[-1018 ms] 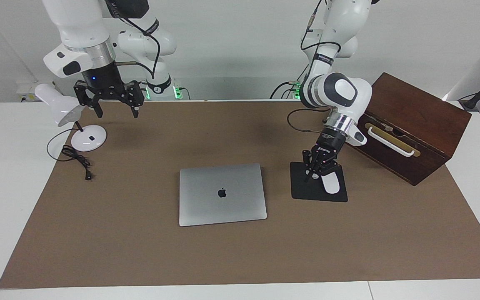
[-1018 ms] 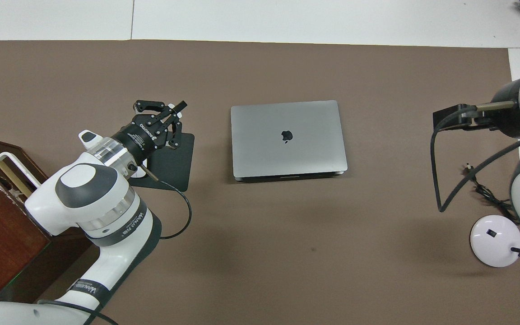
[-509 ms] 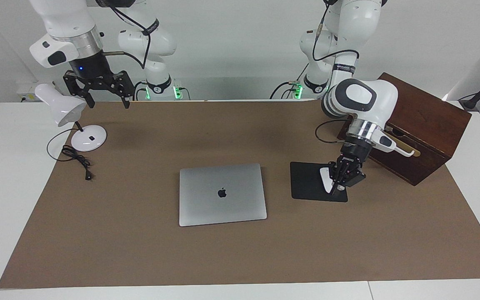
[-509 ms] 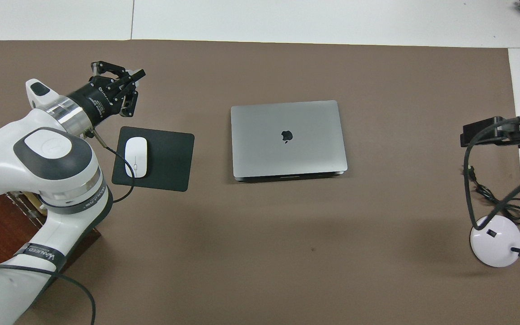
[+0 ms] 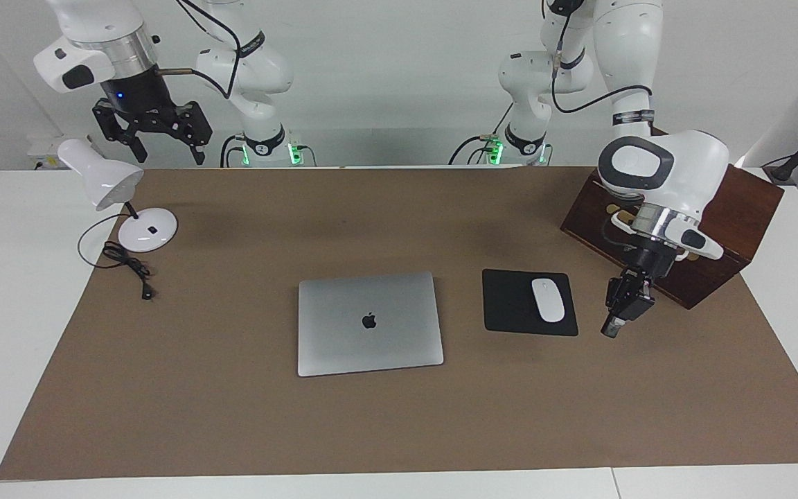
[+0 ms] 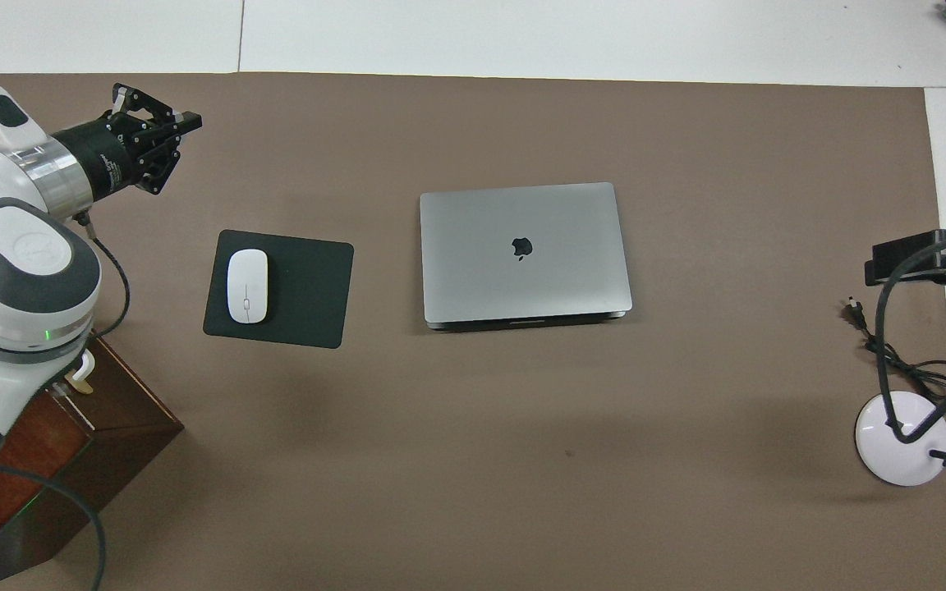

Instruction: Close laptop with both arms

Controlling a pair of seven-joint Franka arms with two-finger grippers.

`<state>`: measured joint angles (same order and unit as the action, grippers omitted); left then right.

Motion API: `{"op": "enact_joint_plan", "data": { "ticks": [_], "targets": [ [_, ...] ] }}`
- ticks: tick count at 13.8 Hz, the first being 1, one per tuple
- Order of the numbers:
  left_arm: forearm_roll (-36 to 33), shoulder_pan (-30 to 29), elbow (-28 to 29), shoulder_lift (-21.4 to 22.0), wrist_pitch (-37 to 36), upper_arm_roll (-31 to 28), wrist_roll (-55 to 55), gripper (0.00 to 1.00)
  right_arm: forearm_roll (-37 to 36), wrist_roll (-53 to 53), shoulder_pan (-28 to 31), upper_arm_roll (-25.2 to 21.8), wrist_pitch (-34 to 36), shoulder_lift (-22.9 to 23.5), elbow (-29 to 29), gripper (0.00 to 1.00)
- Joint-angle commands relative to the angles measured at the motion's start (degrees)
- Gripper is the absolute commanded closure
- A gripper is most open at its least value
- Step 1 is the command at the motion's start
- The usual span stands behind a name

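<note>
Laptop (image 5: 369, 323) lies fully closed on the bench (image 5: 233, 416); left hand (image 5: 622, 312), shut and empty, and spread-open right hand (image 5: 152, 130) have both withdrawn, so the task appears complete.

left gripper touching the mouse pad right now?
Apart. In the facing view the left gripper hangs off the mouse pad toward the left arm's end, brown mat showing between them; the overhead view agrees.
</note>
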<state>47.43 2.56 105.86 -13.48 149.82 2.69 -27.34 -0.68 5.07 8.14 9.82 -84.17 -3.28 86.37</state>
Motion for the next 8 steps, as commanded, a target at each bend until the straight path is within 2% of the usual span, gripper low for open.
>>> {"op": "enact_joint_plan", "data": {
  "ticks": [1,3,5,8],
  "targets": [
    [-21.3,-3.3,-7.5,-2.5,-13.4,-0.5,0.3,1.0,2.0,-3.0,2.1,0.6,-0.1,-3.0,4.6,0.0],
    [-31.2,-3.8,-10.7,-3.0,-20.9,-0.6,0.8,1.0,1.9,-2.9,2.3,0.7,-0.4,-3.3,5.5,0.0],
    [-40.3,-3.7,-11.4,-2.9,-24.0,-0.8,1.4,1.0,1.9,-3.1,2.4,0.7,-1.7,-3.4,7.1,0.0],
    [-42.2,-3.6,-10.9,-2.2,-28.4,-0.9,4.1,1.0,1.9,-3.8,2.9,0.7,-3.2,-4.0,8.7,0.0]
  ]
}}
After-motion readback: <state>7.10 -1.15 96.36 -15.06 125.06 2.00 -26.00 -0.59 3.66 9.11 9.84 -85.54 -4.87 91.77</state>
